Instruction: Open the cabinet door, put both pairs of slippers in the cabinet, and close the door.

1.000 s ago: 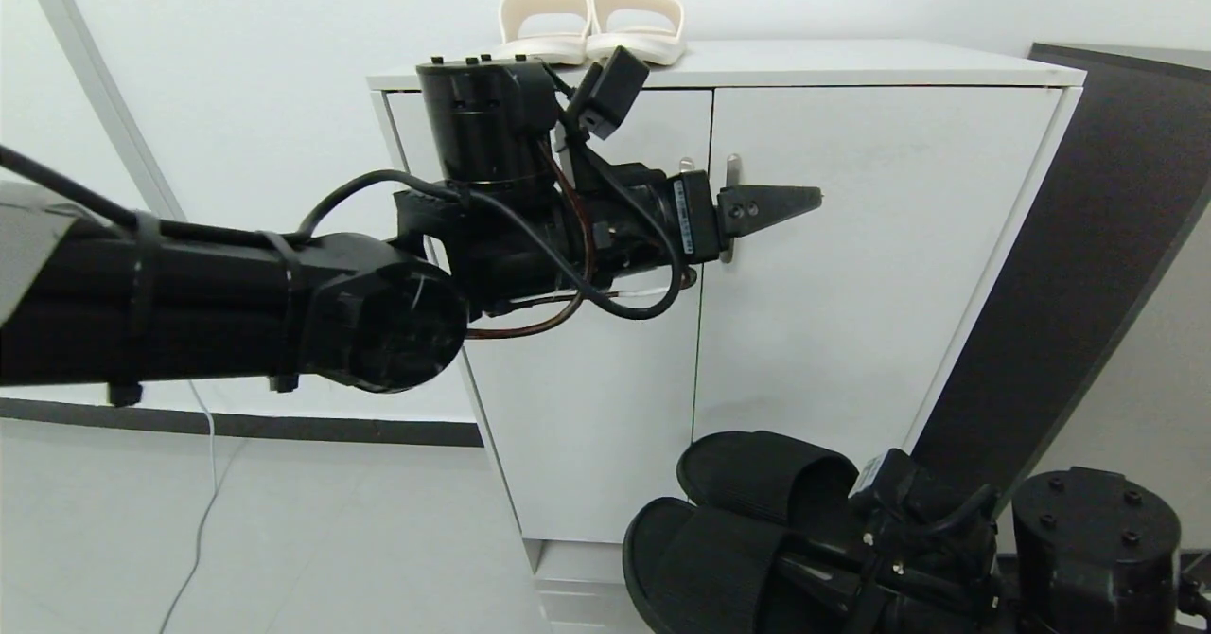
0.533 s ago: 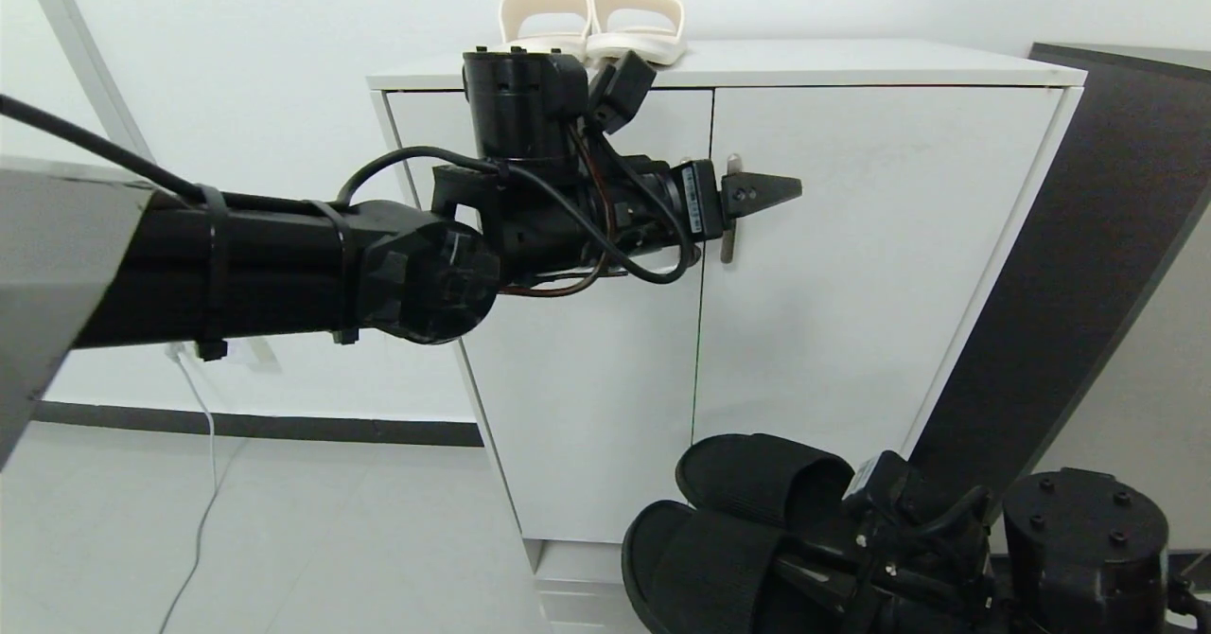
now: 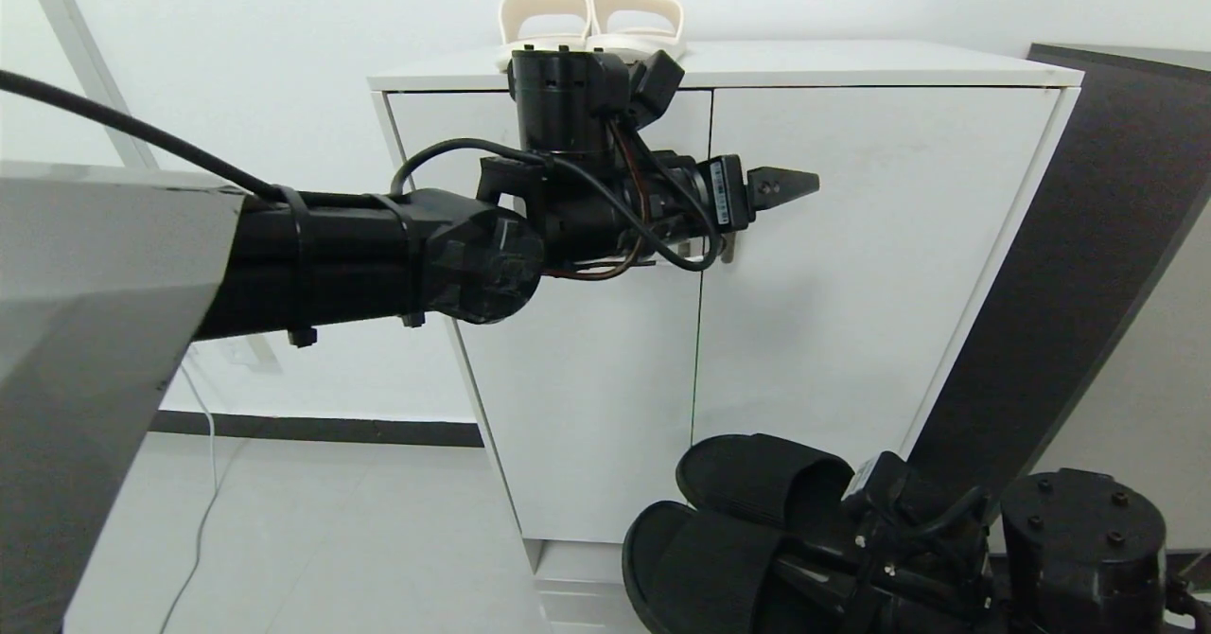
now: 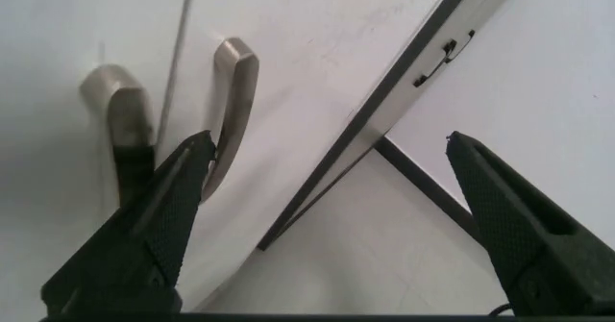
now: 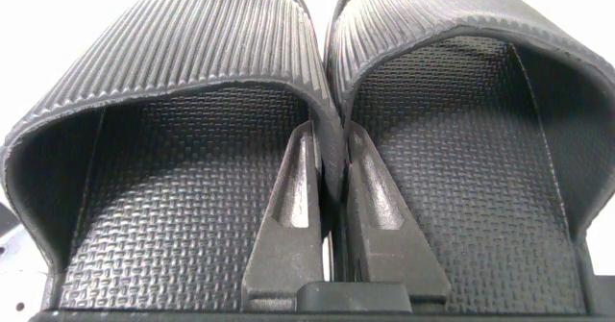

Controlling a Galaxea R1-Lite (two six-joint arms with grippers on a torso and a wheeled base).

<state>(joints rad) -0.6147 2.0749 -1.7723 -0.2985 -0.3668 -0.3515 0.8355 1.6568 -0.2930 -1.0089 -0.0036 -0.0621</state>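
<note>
A white cabinet [image 3: 851,265] stands with both doors shut. Two metal handles [image 4: 233,91] flank the centre seam. A beige pair of slippers [image 3: 591,17] lies on the cabinet top. My left gripper [image 3: 785,187] is open in front of the doors at handle height, and in the left wrist view one of its fingers [image 4: 144,245] is close beside a handle without holding it. My right gripper [image 5: 331,135] is low, in front of the cabinet's right door. It is shut on the two touching inner walls of the black slippers [image 3: 738,520].
A dark panel [image 3: 1088,265] leans against the cabinet's right side. A white wall stands behind, with a black baseboard [image 3: 312,429] at its foot. A thin cable [image 3: 203,520] runs over the pale floor left of the cabinet.
My left arm has stretched farther toward the cabinet doors, bringing the gripper nearer the handles. The right arm and the black slippers have stayed put.
</note>
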